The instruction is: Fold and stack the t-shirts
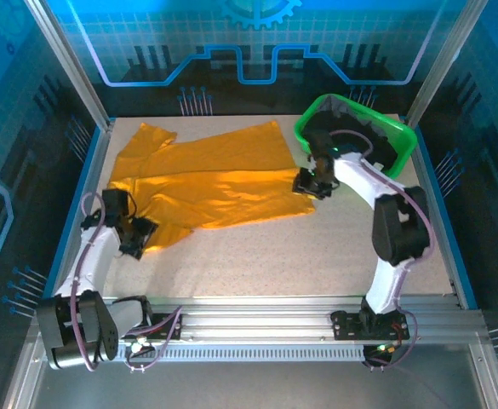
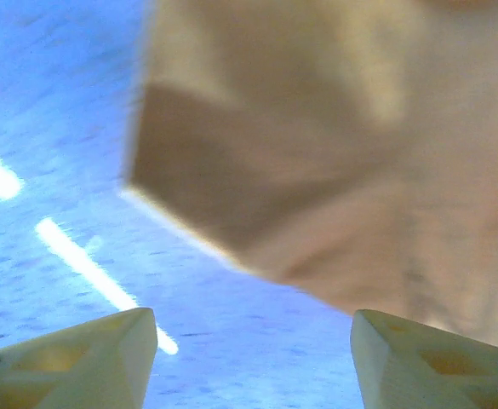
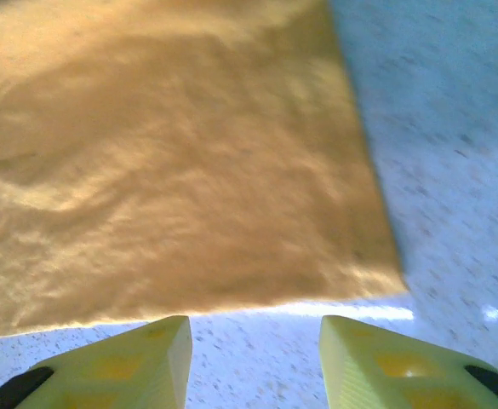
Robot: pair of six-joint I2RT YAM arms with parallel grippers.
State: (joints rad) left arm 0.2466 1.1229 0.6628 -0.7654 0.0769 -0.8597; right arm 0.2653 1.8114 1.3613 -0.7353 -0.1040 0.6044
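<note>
Presently the left gripper [image 1: 138, 234] hovers released at the near-left corner of the orange-yellow t-shirt [image 1: 214, 179], the right gripper [image 1: 308, 183] likewise released at its right edge; it lies spread on the surface [image 1: 300, 256], left of the green basket [image 1: 402, 136].

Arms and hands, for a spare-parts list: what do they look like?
Both arms, left arm and right arm, have white links, black joints and thin purple cables looping alongside. The left hand and right hand each have two pale yellow wedge-shaped fingers with black patches low down.
</note>
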